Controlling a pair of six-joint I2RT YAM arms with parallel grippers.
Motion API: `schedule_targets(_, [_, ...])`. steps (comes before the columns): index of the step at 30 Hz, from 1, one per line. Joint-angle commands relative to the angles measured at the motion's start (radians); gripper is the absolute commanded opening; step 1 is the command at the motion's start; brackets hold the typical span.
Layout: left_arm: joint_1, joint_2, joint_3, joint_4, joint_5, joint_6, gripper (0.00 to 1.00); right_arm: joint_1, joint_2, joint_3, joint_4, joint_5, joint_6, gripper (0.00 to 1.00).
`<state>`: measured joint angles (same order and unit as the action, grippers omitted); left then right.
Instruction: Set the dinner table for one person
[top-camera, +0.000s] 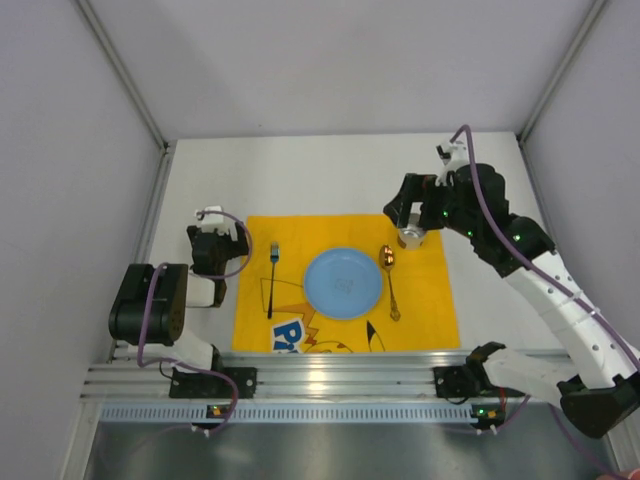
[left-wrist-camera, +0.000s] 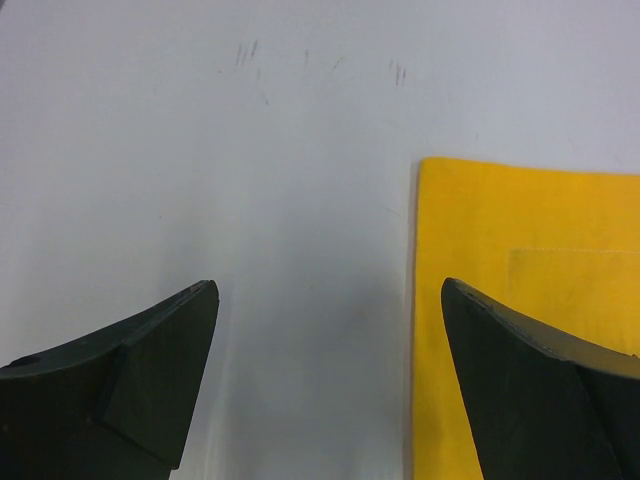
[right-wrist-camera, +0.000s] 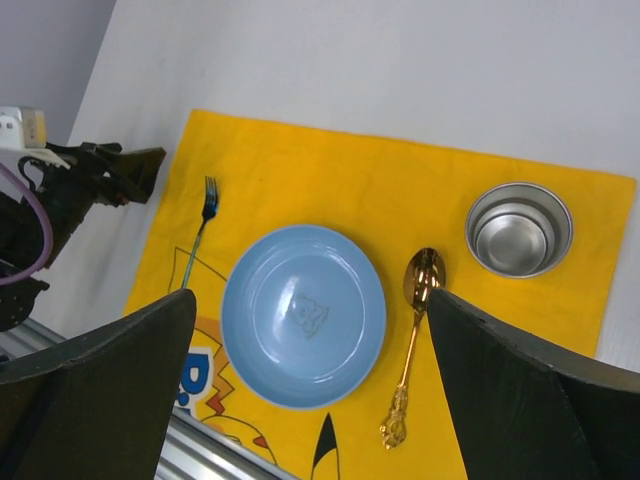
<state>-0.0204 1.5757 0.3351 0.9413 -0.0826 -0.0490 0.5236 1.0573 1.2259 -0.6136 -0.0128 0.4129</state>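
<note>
On the white dinner table (top-camera: 330, 175) lies a yellow cartoon placemat (top-camera: 430, 300). A blue plate (top-camera: 343, 283) sits at its middle, with a dark fork (top-camera: 272, 280) to the left and a gold spoon (top-camera: 391, 282) to the right. A steel cup (top-camera: 411, 237) stands at the mat's far right corner. My right gripper (top-camera: 408, 212) hovers open high above the cup. In its wrist view the right gripper (right-wrist-camera: 310, 296) frames the plate (right-wrist-camera: 303, 315), fork (right-wrist-camera: 200, 225), spoon (right-wrist-camera: 412, 330) and cup (right-wrist-camera: 518, 228). My left gripper (top-camera: 222, 228) is open and empty, low over bare table beside the mat's left edge (left-wrist-camera: 540, 230).
Silver rails (top-camera: 300, 385) run along the near edge where the arm bases are bolted. Grey walls enclose the table on the left, right and far sides. Bare white tabletop (left-wrist-camera: 250, 150) stretches beyond the mat.
</note>
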Motion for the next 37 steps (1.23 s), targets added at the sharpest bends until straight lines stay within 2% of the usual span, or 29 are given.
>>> schedule_targets(1, [0.005,-0.009,-0.008,0.122,0.03,0.0,0.99,0.012,0.007,0.047,0.052,-0.022,0.021,1.0])
schedule_targets(7, [0.007,-0.008,-0.01,0.131,0.029,0.005,0.99,0.01,-0.031,-0.014,0.057,0.045,-0.003,1.0])
schedule_targets(11, [0.007,-0.008,-0.01,0.131,0.03,0.005,0.99,0.012,-0.138,-0.228,0.074,0.102,-0.028,1.0])
schedule_targets(14, [0.007,-0.008,-0.011,0.131,0.029,0.005,0.99,0.012,-0.224,-0.359,0.054,0.08,-0.077,1.0])
schedule_targets(20, [0.007,-0.008,-0.01,0.131,0.029,0.005,0.99,0.012,-0.364,-0.485,-0.032,0.096,-0.063,1.0])
schedule_targets(25, [0.007,-0.008,-0.01,0.131,0.029,0.005,0.99,0.019,-0.419,-0.499,-0.012,0.114,-0.04,1.0])
schedule_targets(37, [0.007,-0.008,-0.01,0.131,0.029,0.005,0.99,0.021,-0.33,-0.456,-0.061,0.197,-0.009,1.0])
